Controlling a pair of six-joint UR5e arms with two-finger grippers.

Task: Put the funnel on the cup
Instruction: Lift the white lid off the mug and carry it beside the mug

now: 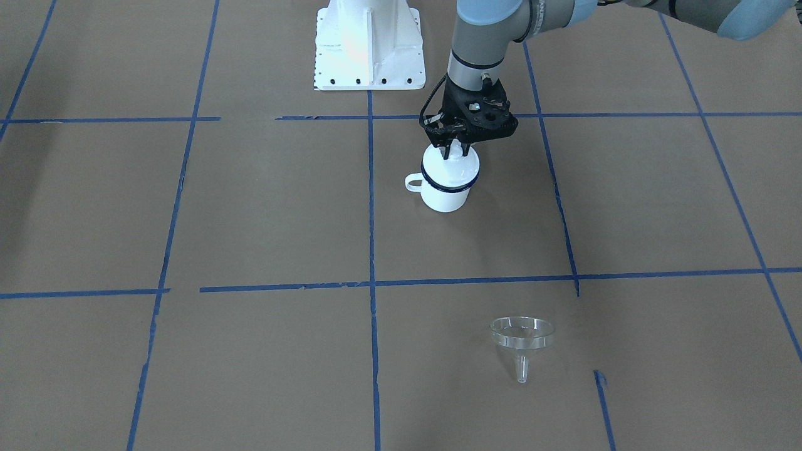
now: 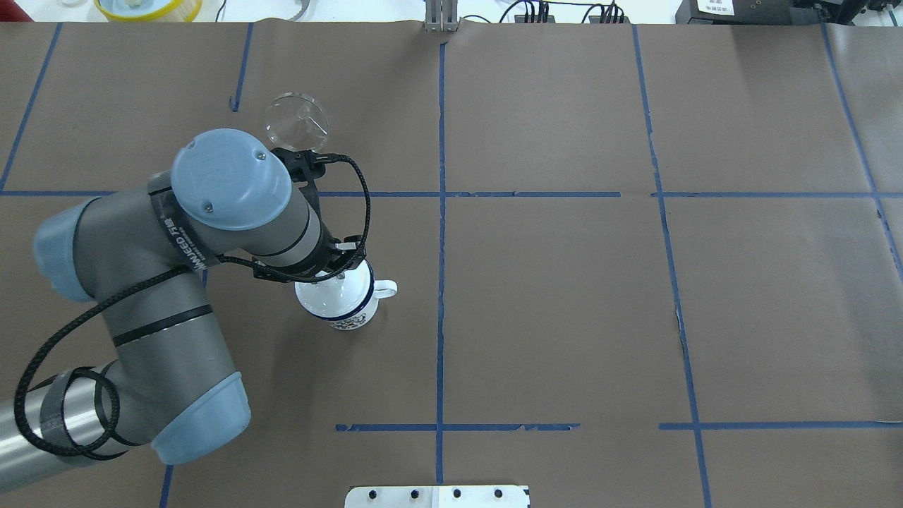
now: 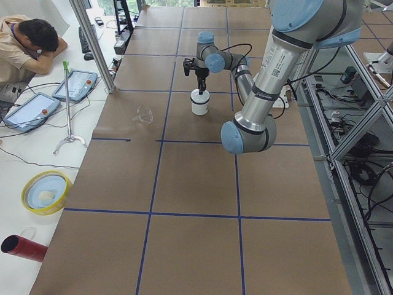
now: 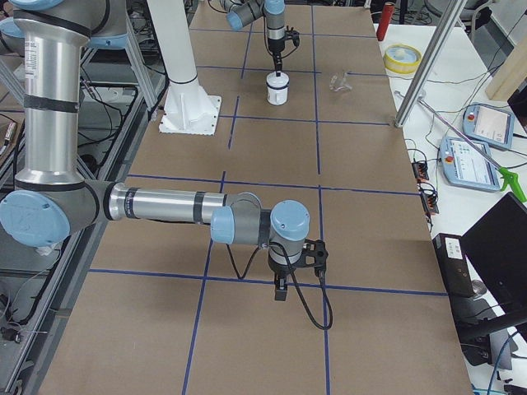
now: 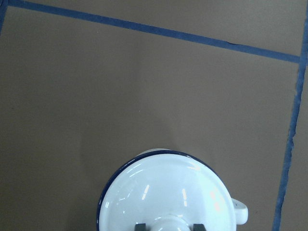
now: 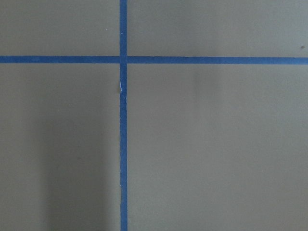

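Note:
The white enamel cup [image 1: 445, 195] with a dark blue rim stands on the brown table, its handle [image 1: 413, 182] towards the robot's right. A round white lid [image 5: 166, 190] with a knob covers its mouth. My left gripper [image 1: 455, 152] points straight down over the cup, its fingertips [image 5: 140, 226] closed on either side of the lid's knob. The clear funnel [image 1: 522, 337] lies on its side on the far part of the table, apart from the cup; it also shows in the overhead view [image 2: 296, 121]. My right gripper [image 4: 281, 290] hangs low over bare table far from both; I cannot tell its jaw state.
The white base plate [image 1: 369, 47] of the robot sits at the table's near edge. Blue tape lines [image 2: 441, 212] grid the brown table. A yellow bowl [image 3: 44, 192], a red tube [image 3: 24, 247] and a seated person [image 3: 27, 46] are off the table's far side.

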